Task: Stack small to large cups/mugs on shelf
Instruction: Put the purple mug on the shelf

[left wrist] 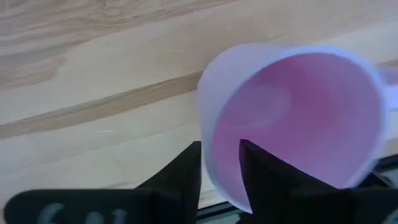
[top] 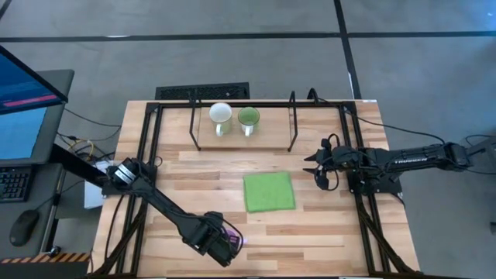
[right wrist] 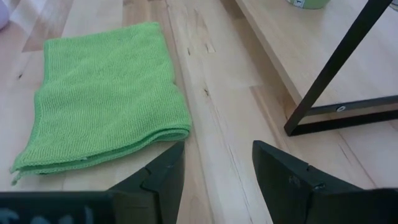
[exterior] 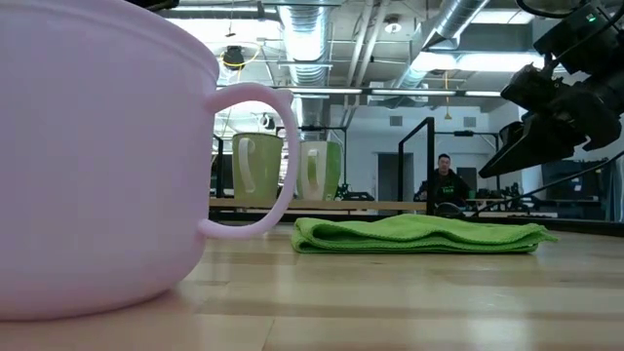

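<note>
A light purple/pink mug point(top: 235, 236) stands near the table's front edge, left of the middle, and fills the left of the low view point(exterior: 97, 166), upright with its handle point(exterior: 258, 161) free. My left gripper point(top: 225, 242) is closing on its rim. A white mug point(top: 220, 116) and a green mug point(top: 248, 118) stand upright side by side on the shelf's wooden board point(top: 271, 138) at the back. My right gripper point(top: 316, 167) hangs open and empty above the table, right of the green cloth point(top: 269, 191). My left gripper point(left wrist: 221, 146) straddles the pink mug's wall at the rim point(left wrist: 217, 168), one finger point(left wrist: 264, 174) inside the mug and one point(left wrist: 183, 171) outside. The fingers come from above, nearly straight down. In the low view the mug looks upright with its base on the table.
The folded green cloth point(right wrist: 106, 93) lies flat mid-table, in front of the shelf. The shelf's black wire uprights point(right wrist: 336, 68) stand close to my right gripper. A monitor and keyboard point(top: 23, 116) sit off the table's left side. A person point(exterior: 446, 180) is in the room behind.
</note>
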Tool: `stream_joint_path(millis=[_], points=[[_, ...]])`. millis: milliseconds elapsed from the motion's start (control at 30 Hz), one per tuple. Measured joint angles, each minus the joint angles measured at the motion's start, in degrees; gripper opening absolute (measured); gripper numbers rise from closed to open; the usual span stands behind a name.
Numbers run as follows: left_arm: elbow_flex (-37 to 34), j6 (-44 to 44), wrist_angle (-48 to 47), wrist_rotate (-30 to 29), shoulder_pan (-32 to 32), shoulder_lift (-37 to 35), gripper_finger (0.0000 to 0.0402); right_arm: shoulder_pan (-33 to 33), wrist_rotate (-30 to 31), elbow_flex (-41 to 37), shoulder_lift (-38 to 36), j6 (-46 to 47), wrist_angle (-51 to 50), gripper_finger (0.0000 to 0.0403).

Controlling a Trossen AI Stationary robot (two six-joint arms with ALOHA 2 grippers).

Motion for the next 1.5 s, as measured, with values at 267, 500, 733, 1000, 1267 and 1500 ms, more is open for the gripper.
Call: stream_joint_path(millis=[267, 500, 733, 1000, 1267, 1500], points=[[0.0, 2.3, -1.4, 3.5, 0.7, 2.0, 0.0061, 0.0, 0.0, 0.0, 0.0, -0.1, -0.1, 0.0210], [0.5, 4.2, -2.6, 2.8, 1.2, 1.4, 0.0006, 0.0, 0.0, 0.0, 0.0, 0.0, 0.0, 0.0210], [0.5, 11.4, -4.0, 2.7, 3.2, 1.8, 0.0002, 0.0, 0.0, 0.0, 0.0, 0.0, 0.0, 0.0210], [0.4, 28.4, -4.3, -3.4, 9.9, -3.1, 0.0001, 0.0, 0.0, 0.0, 0.0, 0.6, 0.0, 0.0210], [0.4, 48.9, -6.0, -8.5, 19.1, -11.3, 0.0000, 0.0, 0.2, 0.0, 0.0, 1.0, 0.0, 0.0210], [0.4, 70.8, -6.4, -8.5, 29.5, -14.7, 0.0000, 0.0, 0.7, 0.0, 0.0, 3.6, 0.3, 0.0210]])
